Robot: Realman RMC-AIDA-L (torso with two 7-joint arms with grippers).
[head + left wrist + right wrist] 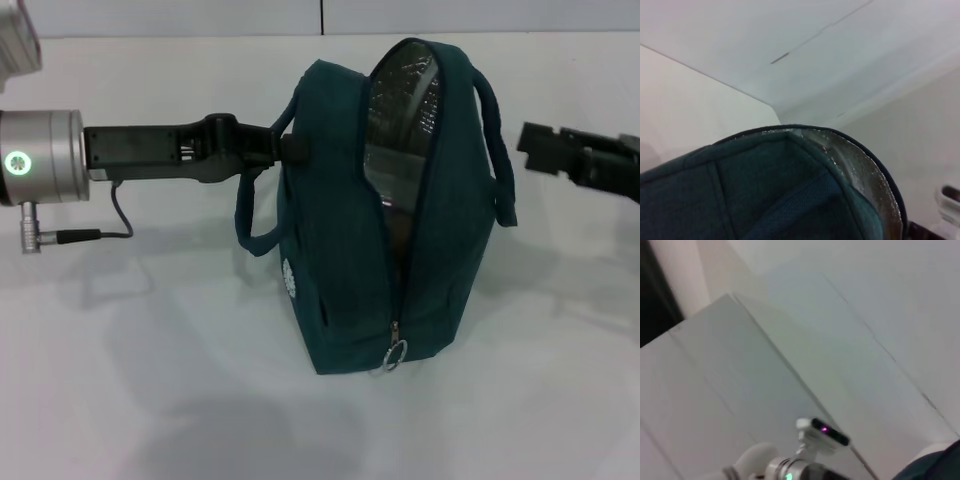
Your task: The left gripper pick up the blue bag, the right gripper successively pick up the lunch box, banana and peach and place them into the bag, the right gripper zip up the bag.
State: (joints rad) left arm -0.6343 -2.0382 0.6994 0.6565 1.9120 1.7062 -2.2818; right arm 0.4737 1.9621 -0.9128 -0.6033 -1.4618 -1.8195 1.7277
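Observation:
The blue bag (340, 250) stands upright in the middle of the white table in the head view. Its zip is undone, with the ring pull (395, 355) low on the near end, and the top gapes to show silver lining (405, 100). My left gripper (288, 148) reaches in from the left and is shut on the bag's upper side by a handle. My right gripper (535, 150) hovers to the right of the bag, apart from it. The left wrist view shows the bag's rim (790, 190) close up. The lunch box shows inside the bag's open top; the banana and peach are out of view.
A loose bag handle (250, 225) hangs below my left arm, and a grey cable (115, 215) droops from that wrist. The white table (150, 380) runs back to a pale wall. In the right wrist view, the left arm's lit wrist (790, 472) shows.

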